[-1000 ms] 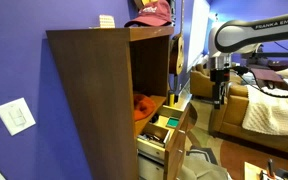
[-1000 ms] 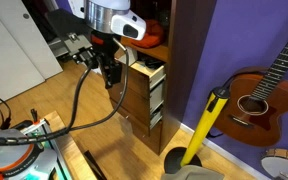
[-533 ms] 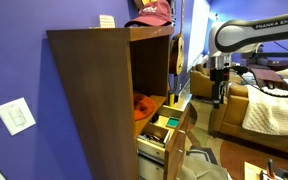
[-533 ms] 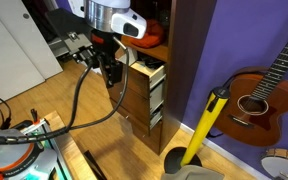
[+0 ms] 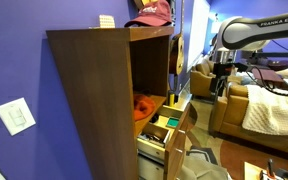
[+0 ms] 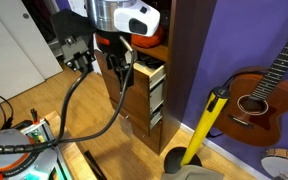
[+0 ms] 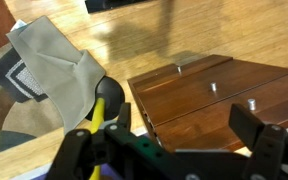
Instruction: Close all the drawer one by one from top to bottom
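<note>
The drawers [image 6: 152,92] are a stack with dark-brown fronts low in a wooden cabinet. They stand pulled out to differing lengths, lighter inner sides showing in both exterior views [image 5: 162,135]. In the wrist view their fronts [image 7: 219,95] carry small metal knobs. My gripper [image 6: 121,78] hangs open and empty in front of the top drawer, apart from it. It also shows in an exterior view [image 5: 222,88]. In the wrist view its two fingers [image 7: 169,135] are spread wide over the drawer fronts.
An open shelf [image 5: 146,104] with an orange item sits above the drawers, and a red cap [image 5: 152,12] lies on the cabinet top. A yellow-handled tool [image 6: 206,125] and a guitar [image 6: 259,95] lean on the purple wall. A sofa [image 5: 269,108] stands behind the arm. A beige cloth [image 7: 54,65] lies on the floor.
My arm has moved slightly sideways and slightly upward. The drawers have not moved.
</note>
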Robot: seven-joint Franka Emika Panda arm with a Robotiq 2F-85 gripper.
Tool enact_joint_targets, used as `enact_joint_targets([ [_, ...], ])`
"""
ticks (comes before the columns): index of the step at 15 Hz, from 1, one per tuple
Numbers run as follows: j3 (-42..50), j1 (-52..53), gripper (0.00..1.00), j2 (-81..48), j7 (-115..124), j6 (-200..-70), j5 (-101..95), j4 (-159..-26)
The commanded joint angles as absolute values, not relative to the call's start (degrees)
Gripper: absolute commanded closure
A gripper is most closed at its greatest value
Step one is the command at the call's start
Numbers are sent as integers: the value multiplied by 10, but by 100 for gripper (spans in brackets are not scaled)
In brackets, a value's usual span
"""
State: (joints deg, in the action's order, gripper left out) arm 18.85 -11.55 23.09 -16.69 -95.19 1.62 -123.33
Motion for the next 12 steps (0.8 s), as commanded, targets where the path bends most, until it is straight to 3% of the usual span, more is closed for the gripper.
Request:
enact_joint_targets([
  [1,187,-136,0,238,-120,-964,22,-1238],
  [12,186,-150,0,246,-55,-977,45,-1267],
])
